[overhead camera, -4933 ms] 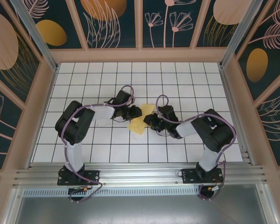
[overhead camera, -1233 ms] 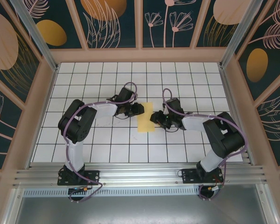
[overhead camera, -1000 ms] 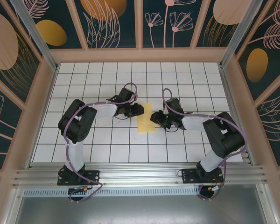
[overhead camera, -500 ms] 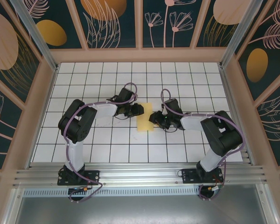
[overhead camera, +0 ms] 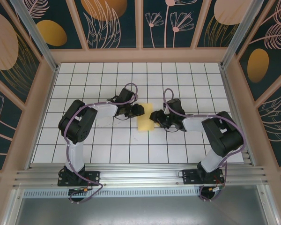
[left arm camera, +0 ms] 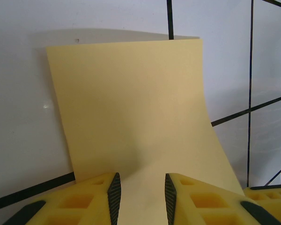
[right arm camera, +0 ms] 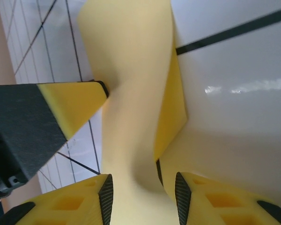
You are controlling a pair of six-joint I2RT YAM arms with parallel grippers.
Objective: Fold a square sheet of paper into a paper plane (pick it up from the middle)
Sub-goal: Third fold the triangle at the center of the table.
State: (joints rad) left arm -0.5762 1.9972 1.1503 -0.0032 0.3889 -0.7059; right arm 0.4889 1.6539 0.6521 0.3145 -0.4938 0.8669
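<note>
Top external view first: we've got the yellow paper [overhead camera: 144, 123] lying near the middle of the white grid table [overhead camera: 178, 79], right between the 2 grippers. From up there it reads as a narrow strip, not a full square. The left gripper [overhead camera: 139, 110] is at its far left corner and the right gripper [overhead camera: 155, 120] is on its right edge.

Left wrist cam: the paper lies mostly flat ahead of the fingers [left arm camera: 107, 192], with its right side curling up. The jaws stand apart with a small gap and paper shows through it. We can't tell if the tips actually touch it.

Right wrist cam: jaws apart too, with a raised curl of paper running up between them, not pinched. 1 lower layer lies on the table beside it.
</note>
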